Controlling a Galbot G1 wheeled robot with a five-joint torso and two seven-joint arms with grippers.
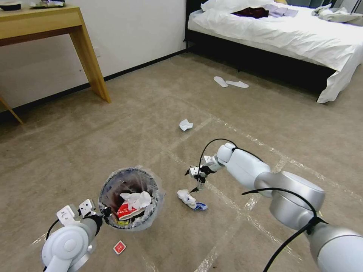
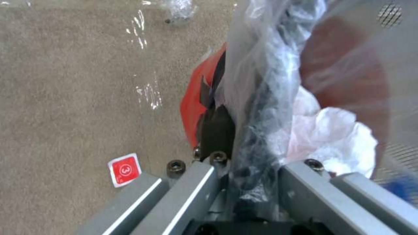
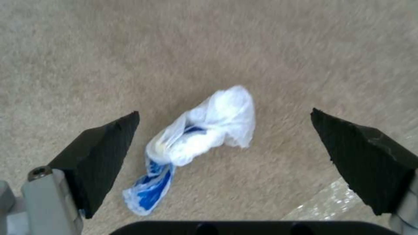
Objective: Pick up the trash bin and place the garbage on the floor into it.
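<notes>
**Right claw spread over a knotted bag; left claw holds the bin close by**

Right gripper [image 1: 199,180]: fingers spread wide, nothing held. It hangs just above a twisted white-and-blue plastic bag [image 3: 204,137], one dark pad [image 3: 102,153] to either side of it. Judged: set to straddle the bag for a straight pinch.

The bag lies on the floor [image 1: 159,113] just beside the trash bin [image 1: 130,199], on the robot's right of it. So a short carry.

Left gripper [image 2: 244,182]: clamped on the bin's rim and crinkly liner, one finger outside, one inside. Judged: bin kept upright, mouth up, near the pickup. Inside the bin: white tissue [image 1: 137,199] and a red wrapper.

Beyond the bin, farther out: another crumpled tissue [image 1: 185,124]. Near side of the bin: small red card [image 1: 119,247].
</notes>
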